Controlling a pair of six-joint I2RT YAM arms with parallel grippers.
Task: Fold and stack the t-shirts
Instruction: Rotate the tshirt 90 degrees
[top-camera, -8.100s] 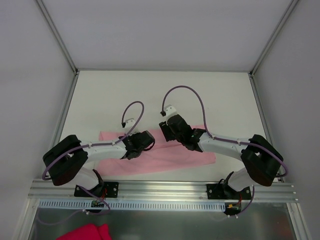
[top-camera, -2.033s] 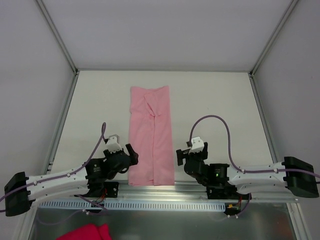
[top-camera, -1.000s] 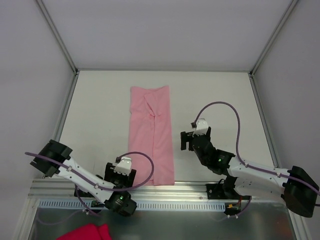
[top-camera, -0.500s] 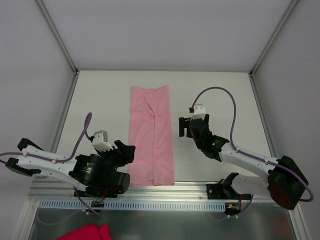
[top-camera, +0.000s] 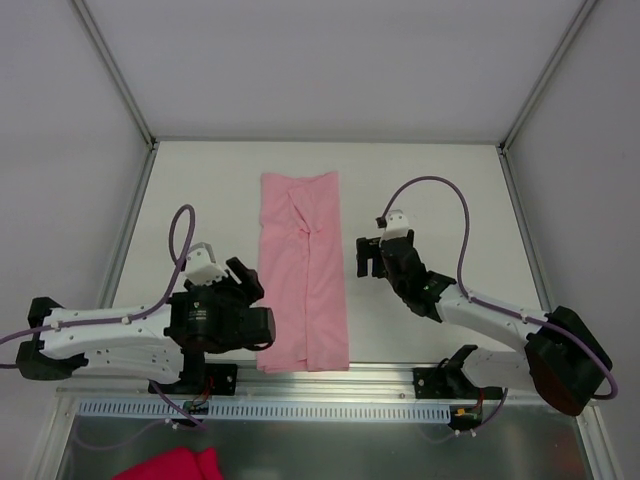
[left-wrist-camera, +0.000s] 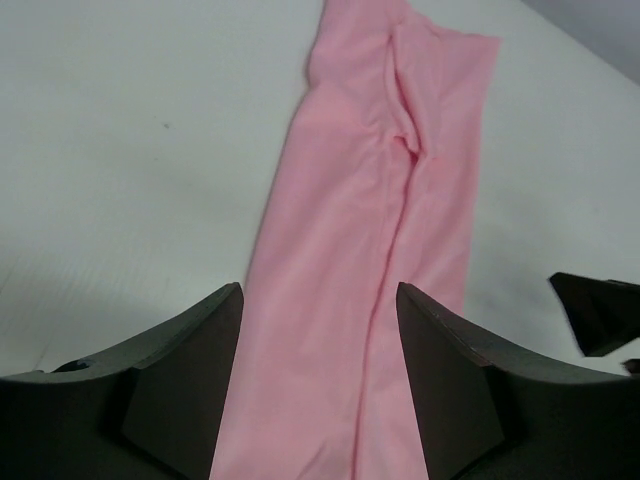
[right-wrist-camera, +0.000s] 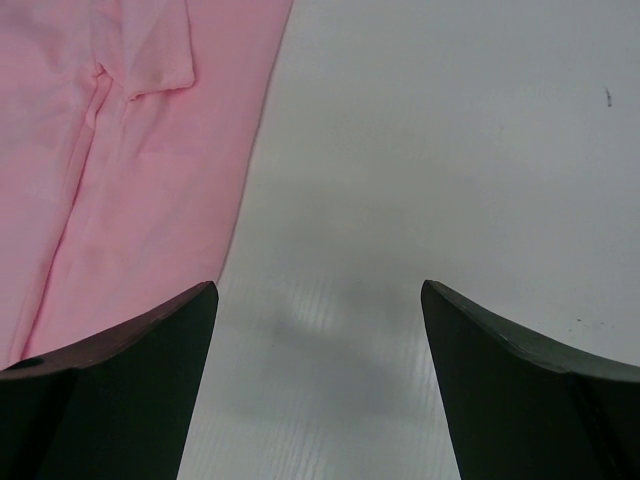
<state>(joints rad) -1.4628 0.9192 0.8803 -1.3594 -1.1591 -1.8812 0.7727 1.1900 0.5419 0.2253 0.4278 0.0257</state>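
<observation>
On the white counter (top-camera: 440, 200), the pale pink t-shirt (top-camera: 303, 270) lies folded lengthwise into a narrow strip; crosswise folds and stacking appear yet to come. The left gripper (top-camera: 247, 283) hangs by the strip's left edge, jaws spread, gripping nothing. The right gripper (top-camera: 368, 262) sits just beside the strip, jaws wide, empty.

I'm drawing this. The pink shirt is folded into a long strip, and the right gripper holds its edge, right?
No. The shirt is folded into a long strip, but the right gripper is open beside it, holding nothing; the right wrist view shows it.
</observation>
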